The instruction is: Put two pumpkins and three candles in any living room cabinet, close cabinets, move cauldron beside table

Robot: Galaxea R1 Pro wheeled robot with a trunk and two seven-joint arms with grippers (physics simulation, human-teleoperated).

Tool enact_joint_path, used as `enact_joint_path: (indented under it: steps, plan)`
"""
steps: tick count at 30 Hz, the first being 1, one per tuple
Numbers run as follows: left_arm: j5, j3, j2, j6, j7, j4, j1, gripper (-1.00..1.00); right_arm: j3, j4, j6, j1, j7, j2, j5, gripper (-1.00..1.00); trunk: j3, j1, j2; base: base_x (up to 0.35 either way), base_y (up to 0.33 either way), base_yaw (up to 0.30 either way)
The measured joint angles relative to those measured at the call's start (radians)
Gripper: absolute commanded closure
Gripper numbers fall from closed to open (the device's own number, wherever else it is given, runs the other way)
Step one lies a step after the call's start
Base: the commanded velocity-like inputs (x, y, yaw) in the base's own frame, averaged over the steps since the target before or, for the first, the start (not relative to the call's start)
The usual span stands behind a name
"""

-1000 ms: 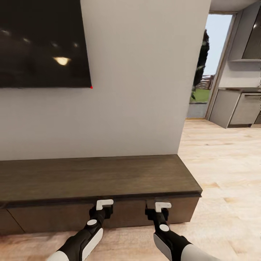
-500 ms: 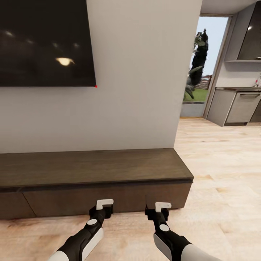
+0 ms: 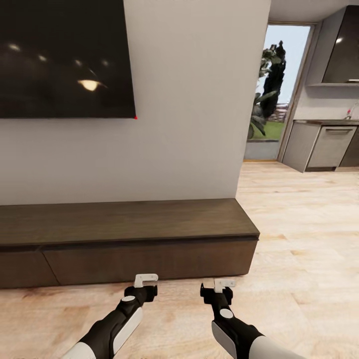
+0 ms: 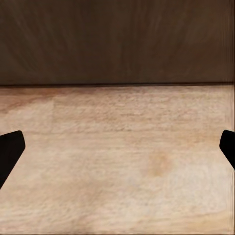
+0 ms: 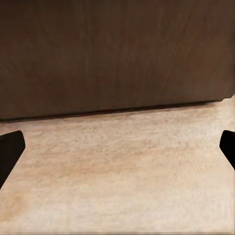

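The cabinet [image 3: 149, 244] is being faced square-on, its flat dark fronts appearing shut along the visible length. The left tool [image 3: 145, 280] and the right tool [image 3: 223, 284] are being held low over the wooden floor [image 3: 299, 239], just short of the cabinet's base; both are being carried released, with the fingertips [image 4: 11, 149] seen spread wide at the frame edges in each wrist view and nothing between them. Ahead of each tool, bare floor and then the cabinet front [image 5: 117, 54] are being shown.

No pumpkins, candles or cauldron are being observed from this position, so their whereabouts cannot be told. A dark wall screen [image 3: 60, 55] is being noted above the cabinet.

Risk, as judged: with the tools so low and close, any forward roll of the base could drive the fingertips into the cabinet front. No handle is discernible, so a pull may slip.
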State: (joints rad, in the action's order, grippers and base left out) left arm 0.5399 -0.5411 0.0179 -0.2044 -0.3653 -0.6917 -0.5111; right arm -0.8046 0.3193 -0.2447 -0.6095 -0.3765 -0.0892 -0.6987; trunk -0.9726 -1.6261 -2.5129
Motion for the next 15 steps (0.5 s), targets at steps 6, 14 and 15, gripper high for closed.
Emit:
enact_joint_path:
  steps: [6, 14, 15]
  plan:
    - [0.056, 0.066, -0.002, -0.081, -0.001, -0.020, 0.001, -1.00, 0.000, 0.009, 0.040, 0.001, 0.000, 0.002, -0.001, -1.00, 0.015, 0.002, 0.001, -0.005, 0.000, 0.000]
    - [0.109, 0.122, -0.052, -0.190, 0.002, -0.017, 0.002, -1.00, -0.002, 0.014, 0.045, 0.001, -0.004, 0.009, -0.002, -1.00, 0.046, 0.006, 0.003, 0.000, 0.000, 0.000]
    - [0.117, 0.122, -0.054, -0.191, 0.003, -0.016, 0.002, -1.00, -0.002, 0.013, 0.045, 0.002, -0.004, 0.009, -0.002, -1.00, 0.050, 0.006, 0.003, 0.000, 0.000, 0.000]
